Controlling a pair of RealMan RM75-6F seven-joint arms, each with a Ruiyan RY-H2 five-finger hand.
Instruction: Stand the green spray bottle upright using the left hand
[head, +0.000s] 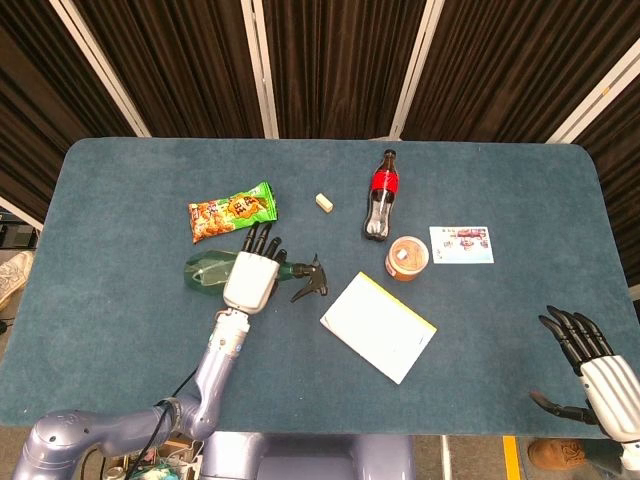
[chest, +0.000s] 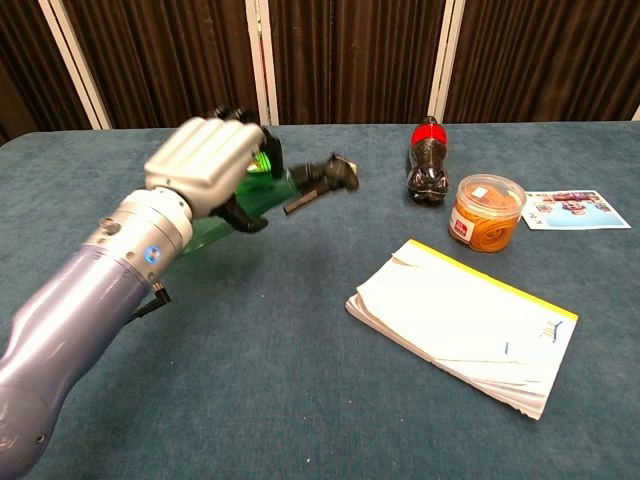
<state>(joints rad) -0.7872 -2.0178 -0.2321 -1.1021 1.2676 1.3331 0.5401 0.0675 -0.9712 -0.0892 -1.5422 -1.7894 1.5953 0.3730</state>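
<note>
My left hand (head: 251, 278) (chest: 205, 165) grips the green spray bottle (head: 208, 271) (chest: 262, 190) around its upper body and holds it lifted off the table, tilted with its black trigger head (head: 310, 280) (chest: 330, 178) raised toward the right. The hand hides much of the bottle in the chest view. At the table's front right corner my right hand (head: 590, 369) hangs open with fingers spread and holds nothing; only the head view shows it.
A snack bag (head: 232, 210) lies just behind the bottle. A white eraser (head: 323, 202) (chest: 344, 168), a lying cola bottle (head: 379, 196) (chest: 427, 160), an orange-lidded tub (head: 406, 257) (chest: 486, 212), a card (head: 461, 244) (chest: 577, 210) and a notebook (head: 377, 326) (chest: 462, 322) lie to the right.
</note>
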